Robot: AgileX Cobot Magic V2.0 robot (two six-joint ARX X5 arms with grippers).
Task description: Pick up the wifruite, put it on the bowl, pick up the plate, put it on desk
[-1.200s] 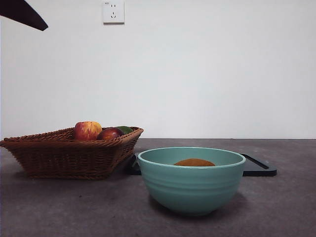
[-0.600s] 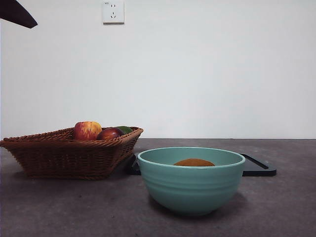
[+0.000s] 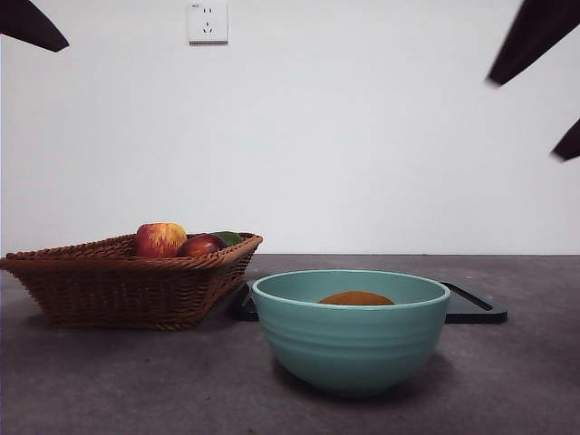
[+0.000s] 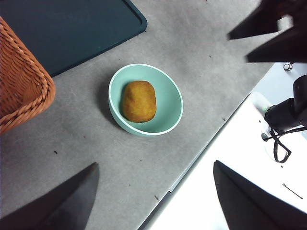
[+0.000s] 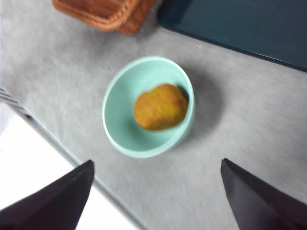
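Left claw [image 4: 152, 201]: mine, hanging high above the bowl, jaws spread wide apart with nothing between them; in the front view it shows only as a black tip at the top corner on the basket's side.
Right claw [image 5: 156, 196]: mine too, also high over the bowl, jaws wide apart and empty; in the front view its two dark tips [image 3: 544, 72] enter at the upper corner on the side away from the basket. The right wrist picture is blurred.
Wifruite [image 4: 139, 101]: lying inside the bowl on its floor, golden-brown, on its side; from the front view only its top shows above the bowl's rim.
Bowl [image 3: 352, 340]: teal-green, upright on the bench, nearest the front camera, apart from the basket.
Plate [image 3: 471, 308]: a flat dark tray with a raised edge, lying on the bench just behind the bowl; whether it touches the bowl I cannot tell.
Basket [image 3: 118, 281]: brown wicker, beside the bowl and a little farther back, its corner overlapping the plate's end in the front view.
Basket contents: a red-and-yellow apple [image 3: 160, 239], a dark red fruit [image 3: 201, 245], something green [image 3: 229, 237] behind them.
Bench [image 3: 136, 381]: dark grey, mottled, carrying the bowl, the plate and the basket.
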